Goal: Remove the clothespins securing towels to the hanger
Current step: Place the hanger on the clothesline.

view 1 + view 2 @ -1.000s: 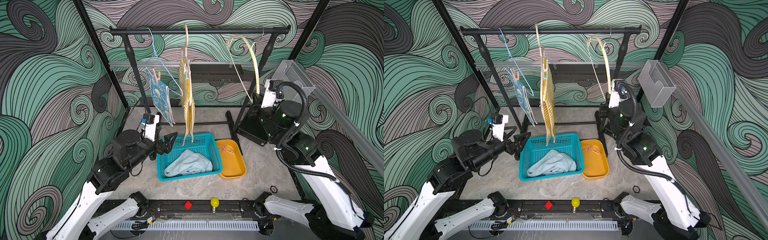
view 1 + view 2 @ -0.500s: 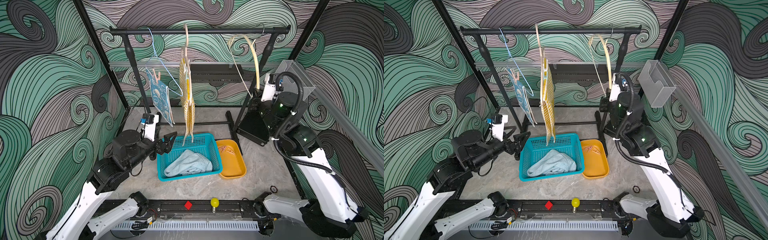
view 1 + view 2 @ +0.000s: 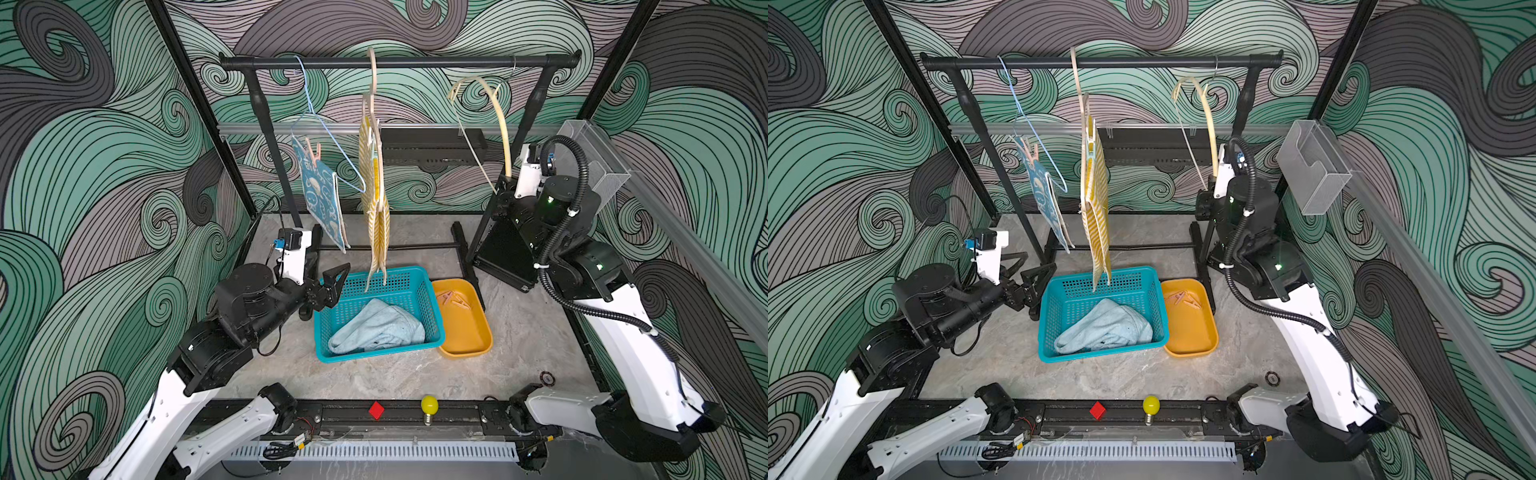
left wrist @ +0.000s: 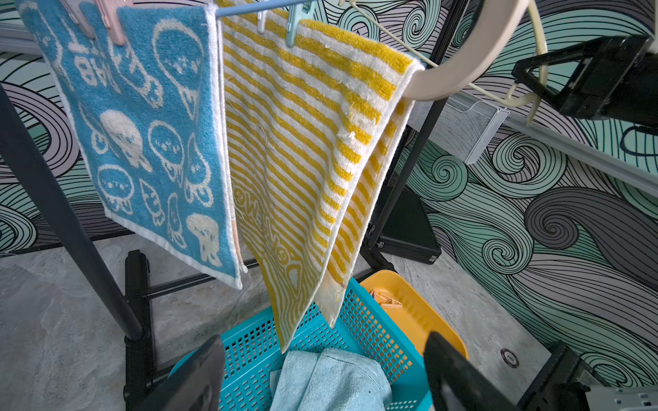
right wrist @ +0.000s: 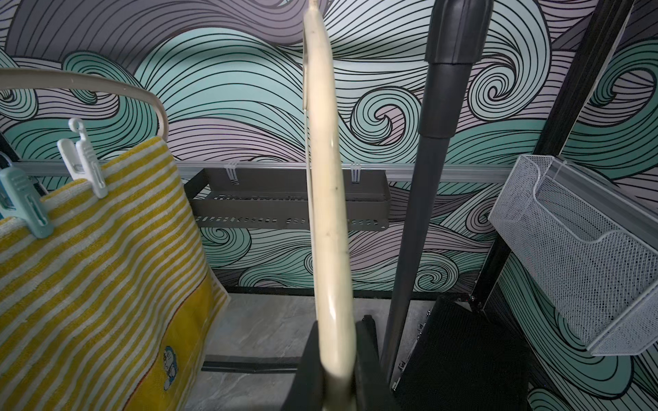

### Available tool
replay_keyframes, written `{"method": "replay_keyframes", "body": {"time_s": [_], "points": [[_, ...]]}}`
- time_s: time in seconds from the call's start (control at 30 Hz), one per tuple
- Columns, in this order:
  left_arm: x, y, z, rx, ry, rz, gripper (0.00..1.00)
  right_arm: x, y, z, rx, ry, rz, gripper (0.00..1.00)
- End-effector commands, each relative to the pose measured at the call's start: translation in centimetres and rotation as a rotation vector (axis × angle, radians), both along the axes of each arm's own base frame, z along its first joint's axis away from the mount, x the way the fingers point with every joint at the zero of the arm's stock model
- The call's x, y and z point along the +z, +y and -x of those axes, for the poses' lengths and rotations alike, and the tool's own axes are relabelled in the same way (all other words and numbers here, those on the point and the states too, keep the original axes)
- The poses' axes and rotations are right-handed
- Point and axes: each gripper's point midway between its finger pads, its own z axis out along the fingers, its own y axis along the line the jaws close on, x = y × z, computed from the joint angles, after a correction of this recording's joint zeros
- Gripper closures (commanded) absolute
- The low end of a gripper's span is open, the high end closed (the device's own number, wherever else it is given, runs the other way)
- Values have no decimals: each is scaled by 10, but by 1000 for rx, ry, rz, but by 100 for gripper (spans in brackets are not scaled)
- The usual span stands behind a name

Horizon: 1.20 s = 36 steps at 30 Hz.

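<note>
Three hangers hang from the black rail (image 3: 395, 62). A teal-blue towel (image 3: 322, 199) is pinned to the blue wire hanger by pink clothespins (image 3: 312, 151). A yellow striped towel (image 5: 89, 267) hangs on a cream hanger under a white clothespin (image 5: 83, 160) and a teal clothespin (image 5: 25, 203). My right gripper (image 5: 336, 356) is shut on the lower end of the bare cream hanger (image 3: 496, 112). My left gripper (image 3: 326, 270) stands open and empty by the far left corner of the teal basket (image 3: 432, 307), which holds a pale-blue towel (image 3: 374, 328).
An orange tray (image 3: 469, 332) with loose clothespins (image 3: 453, 299) sits right of the basket. A black case (image 3: 503, 249) lies behind the right arm. A mesh bin (image 3: 598, 166) sticks out from the right wall. The rack's uprights and floor bars cross the back.
The right arm has shifted its wrist slightly while keeping hold of the bare hanger, which has tilted. The left arm has not moved.
</note>
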Motion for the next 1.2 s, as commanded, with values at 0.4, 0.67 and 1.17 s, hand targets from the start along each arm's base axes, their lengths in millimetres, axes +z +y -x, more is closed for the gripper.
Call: {"method": "replay_keyframes", "body": {"time_s": [0.4,0.67,1.17], "points": [[1,6,3,20,-7,5,15,0,-6,19,34,-30,-68,51],[-1,8,0,38,0,-17,15,-29,-14,42,53,17,-81,38],[1,19,-2,89,14,-72,16,-110,7,79,221,218,-241,46]]}}
